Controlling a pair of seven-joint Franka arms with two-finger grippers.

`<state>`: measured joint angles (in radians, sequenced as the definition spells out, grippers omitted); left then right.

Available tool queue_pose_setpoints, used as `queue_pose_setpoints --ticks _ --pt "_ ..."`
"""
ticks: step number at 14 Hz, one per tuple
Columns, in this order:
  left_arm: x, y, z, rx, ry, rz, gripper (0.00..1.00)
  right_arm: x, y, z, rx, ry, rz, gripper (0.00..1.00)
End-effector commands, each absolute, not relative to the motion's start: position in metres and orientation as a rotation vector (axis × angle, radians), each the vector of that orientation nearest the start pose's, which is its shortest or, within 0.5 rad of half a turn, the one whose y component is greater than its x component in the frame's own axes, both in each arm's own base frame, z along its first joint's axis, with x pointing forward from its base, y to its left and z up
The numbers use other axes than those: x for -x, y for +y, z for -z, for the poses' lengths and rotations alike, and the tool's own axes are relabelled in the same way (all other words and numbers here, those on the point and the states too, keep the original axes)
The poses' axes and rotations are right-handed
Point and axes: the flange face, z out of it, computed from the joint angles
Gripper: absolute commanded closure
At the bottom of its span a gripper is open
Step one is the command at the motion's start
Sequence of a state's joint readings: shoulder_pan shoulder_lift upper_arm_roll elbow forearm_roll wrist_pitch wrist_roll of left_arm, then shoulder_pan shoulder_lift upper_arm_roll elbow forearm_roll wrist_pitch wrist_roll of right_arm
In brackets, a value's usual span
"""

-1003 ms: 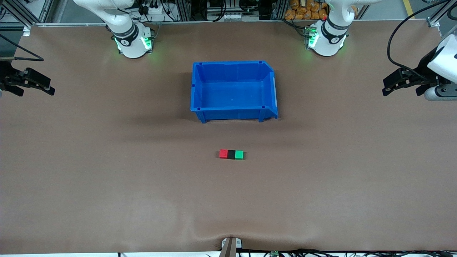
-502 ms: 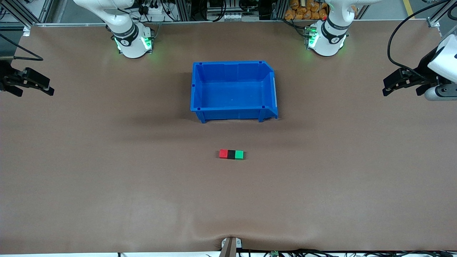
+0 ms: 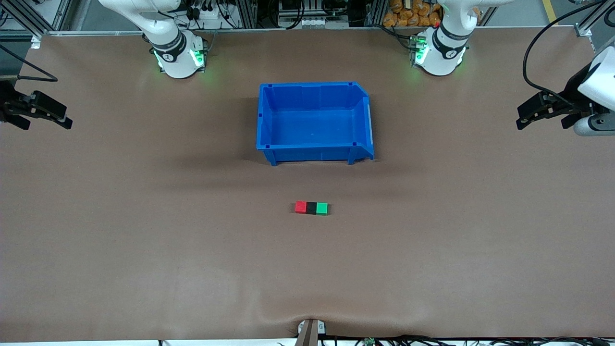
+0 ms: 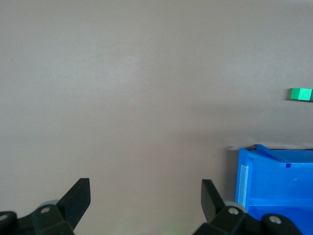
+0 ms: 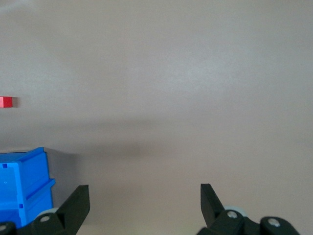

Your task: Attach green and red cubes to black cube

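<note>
Three small cubes sit in one touching row on the brown table, nearer the front camera than the blue bin: the red cube (image 3: 301, 207) toward the right arm's end, the black cube (image 3: 311, 208) in the middle, the green cube (image 3: 322, 208) toward the left arm's end. The green cube (image 4: 301, 94) also shows in the left wrist view, the red cube (image 5: 6, 102) in the right wrist view. My left gripper (image 3: 526, 115) hangs open at its end of the table with nothing between its fingers (image 4: 80, 193). My right gripper (image 3: 62, 120) hangs open and empty at its own end, fingers (image 5: 79, 198) wide apart.
An empty blue bin (image 3: 263, 117) stands mid-table between the arm bases and the cube row; its wall (image 4: 274, 181) shows in the left wrist view and its corner (image 5: 24, 176) in the right wrist view. A small fixture (image 3: 310, 329) sits at the table's near edge.
Both grippers have stayed still at their own table ends. The cube row has not moved.
</note>
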<state>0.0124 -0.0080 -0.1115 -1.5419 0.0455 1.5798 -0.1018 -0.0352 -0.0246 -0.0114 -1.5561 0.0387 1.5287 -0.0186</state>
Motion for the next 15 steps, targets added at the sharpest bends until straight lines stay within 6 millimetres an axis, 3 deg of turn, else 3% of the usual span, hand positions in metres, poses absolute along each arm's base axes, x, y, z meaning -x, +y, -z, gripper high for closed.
queue_pose_setpoints --ticks 1,6,15 --pt "-0.5506 -0.0474 -0.6491 3.086 -0.014 0.084 0.00 -0.5334 -0.0176 -0.6458 3.114 0.087 0.005 0.00" --pt "-0.5504 -0.0491 -0.6469 3.086 -0.014 0.078 0.00 -0.5321 -0.0165 -0.6420 3.145 0.198 -0.028 0.00" --pt "-0.5509 -0.0491 -0.6460 3.086 -0.014 0.075 0.00 -0.5326 -0.0150 -0.6405 3.161 0.194 -0.033 0.00"
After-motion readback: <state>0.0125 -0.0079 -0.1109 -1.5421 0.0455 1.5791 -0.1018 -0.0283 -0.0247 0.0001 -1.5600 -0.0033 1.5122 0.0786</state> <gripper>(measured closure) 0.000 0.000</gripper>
